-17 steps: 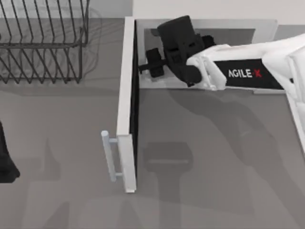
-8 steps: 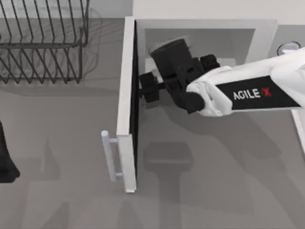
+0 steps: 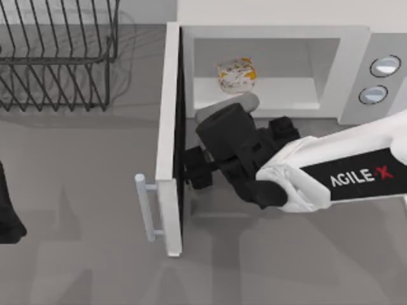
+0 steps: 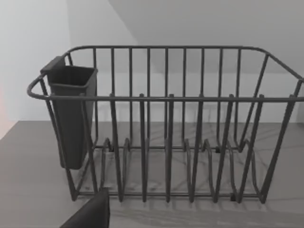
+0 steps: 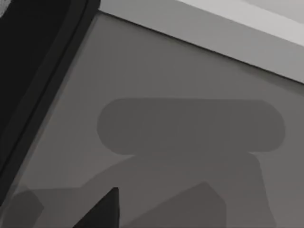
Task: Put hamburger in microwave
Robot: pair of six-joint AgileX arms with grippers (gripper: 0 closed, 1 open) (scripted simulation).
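Presently, item one: hamburger (image 3: 236, 74); small lumpy roundish lump, cream-white with orange-yellow patches and brown specks; no clear long axis and no readable facing; it rests on the pale floor of the microwave (image 3: 355, 70) cavity, toward the cavity's left half, apart from both grippers. Item two: microwave; white box at twelve to two o'clock on the table (image 3: 95, 190); two round silver-blue knobs (image 3: 379, 79) at its right; door (image 3: 170, 136) swung fully out toward six o'clock, edge-on from above, bar handle (image 3: 145, 208) on its left face. Item three: right gripper (image 3: 197, 167); outside the cavity at six o'clock from the hamburger, just beside the door's inner face; holding nothing; whether its fingers are parted cannot be told. Item four: left arm (image 3: 7, 210); parked at nine o'clock at the table's left edge. Item five: black wire rack (image 4: 166, 123); eleven o'clock; grey cup (image 4: 71, 111) hung on one end.
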